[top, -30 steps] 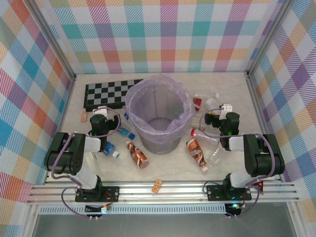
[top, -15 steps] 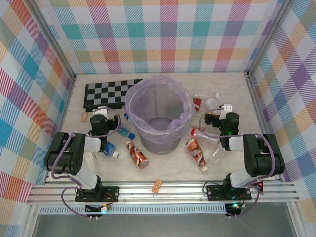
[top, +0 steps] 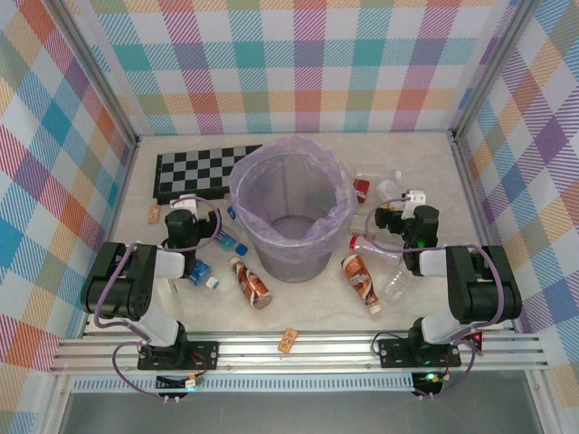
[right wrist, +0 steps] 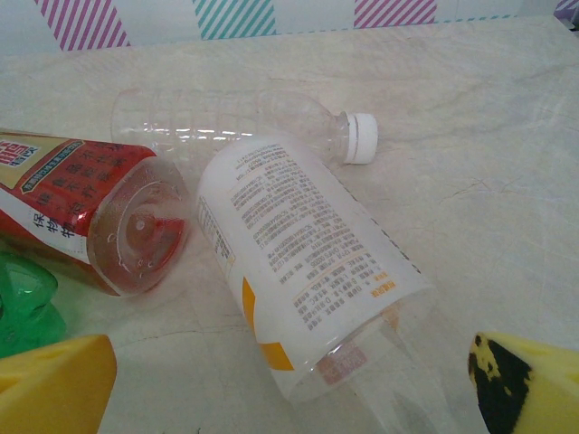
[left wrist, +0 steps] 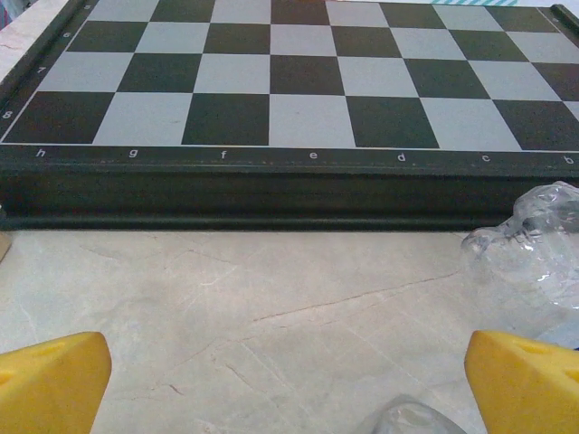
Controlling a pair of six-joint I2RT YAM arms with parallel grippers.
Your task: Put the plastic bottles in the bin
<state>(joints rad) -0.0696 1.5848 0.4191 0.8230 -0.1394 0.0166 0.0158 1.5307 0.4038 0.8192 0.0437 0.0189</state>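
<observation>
The bin [top: 291, 212], a grey bucket lined with a lilac bag, stands mid-table. Plastic bottles lie around it: blue-capped ones [top: 228, 241] on its left, brown-labelled ones [top: 251, 282] [top: 360, 280] in front, clear ones [top: 371, 246] on its right. My left gripper [left wrist: 289, 389] is open over bare tabletop, facing the chequered board [left wrist: 289, 81], with a crumpled clear bottle [left wrist: 534, 249] by its right finger. My right gripper [right wrist: 289, 389] is open, and a white-labelled bottle [right wrist: 298, 253] lies on the table with its near end between the fingers. Behind it lie a white-capped clear bottle [right wrist: 235, 122] and a red-labelled bottle [right wrist: 90, 212].
The chequered board [top: 204, 172] lies flat at the back left, close to the bin. Small tan corks rest at the front edge [top: 288, 340] and far left [top: 154, 214]. A green plastic piece [right wrist: 23, 307] sits at the left of the right wrist view. Plaid walls enclose three sides.
</observation>
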